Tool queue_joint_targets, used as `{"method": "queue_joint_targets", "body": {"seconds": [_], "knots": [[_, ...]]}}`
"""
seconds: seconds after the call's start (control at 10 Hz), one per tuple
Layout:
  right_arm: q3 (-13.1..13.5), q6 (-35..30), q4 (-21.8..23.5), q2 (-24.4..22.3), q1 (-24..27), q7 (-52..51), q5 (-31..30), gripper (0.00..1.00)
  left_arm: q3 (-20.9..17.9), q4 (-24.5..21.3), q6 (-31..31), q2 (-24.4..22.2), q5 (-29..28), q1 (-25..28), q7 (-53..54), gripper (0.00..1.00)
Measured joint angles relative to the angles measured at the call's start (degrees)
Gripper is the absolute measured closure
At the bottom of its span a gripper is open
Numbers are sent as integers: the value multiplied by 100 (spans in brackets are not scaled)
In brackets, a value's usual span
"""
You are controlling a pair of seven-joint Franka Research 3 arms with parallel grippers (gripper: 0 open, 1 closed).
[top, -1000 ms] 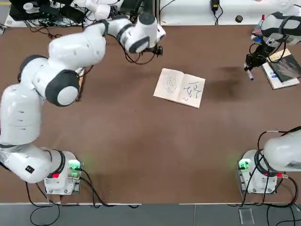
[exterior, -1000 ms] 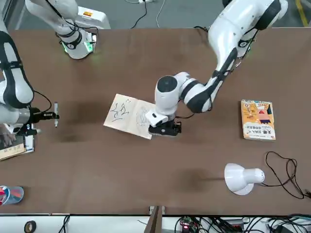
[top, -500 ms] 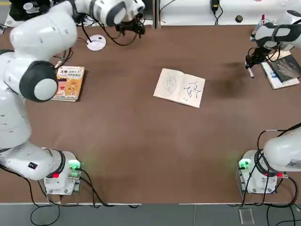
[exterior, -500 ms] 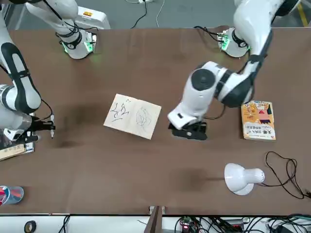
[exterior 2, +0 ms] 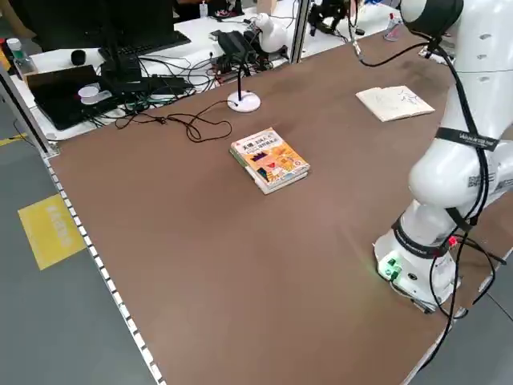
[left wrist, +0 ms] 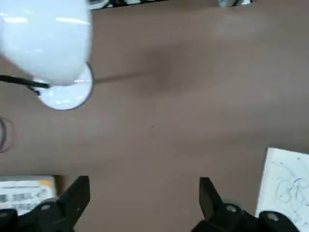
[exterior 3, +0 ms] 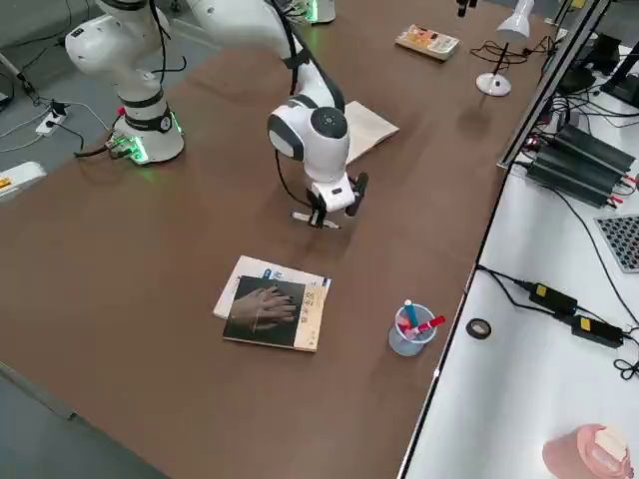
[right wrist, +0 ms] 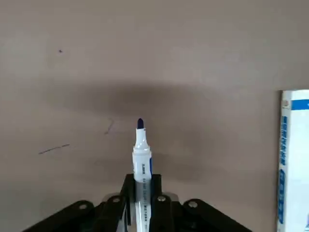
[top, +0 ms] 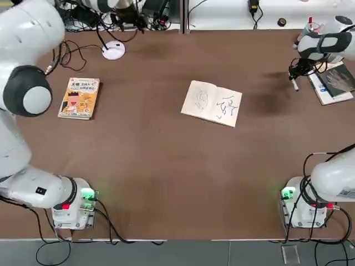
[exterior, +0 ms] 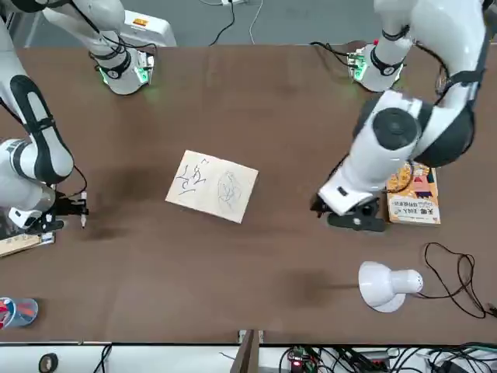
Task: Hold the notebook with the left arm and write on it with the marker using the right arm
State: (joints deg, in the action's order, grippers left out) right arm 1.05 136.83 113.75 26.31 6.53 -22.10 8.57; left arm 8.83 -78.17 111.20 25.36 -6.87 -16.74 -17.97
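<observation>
Notebook [top: 212, 103] lies open at centre frame on the surface [top: 166, 166], untouched. Right gripper [top: 293, 78], upper right of the top view, has fingers clenched on the marker [right wrist: 141, 150]. Left gripper [left wrist: 145, 205], upper left near the lamp [top: 113, 50], fingers spread, empty.
</observation>
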Motion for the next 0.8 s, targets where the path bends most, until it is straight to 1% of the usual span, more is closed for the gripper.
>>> {"method": "queue_joint_targets", "body": {"seconds": [0.2,0.5,0.7,0.8], "knots": [[74,78,16,32,-9,-28,-2,83,1,-1,-389,-226,17,323,397,0],[89,224,18,126,-16,-39,-2,83,-4,-3,-1062,-574,107,769,883,0],[89,260,19,162,-22,-39,-3,82,-89,-10,-1476,-772,172,880,1067,0],[90,263,18,170,-25,-39,-3,82,-198,-17,-1589,-860,174,872,1179,0]]}}
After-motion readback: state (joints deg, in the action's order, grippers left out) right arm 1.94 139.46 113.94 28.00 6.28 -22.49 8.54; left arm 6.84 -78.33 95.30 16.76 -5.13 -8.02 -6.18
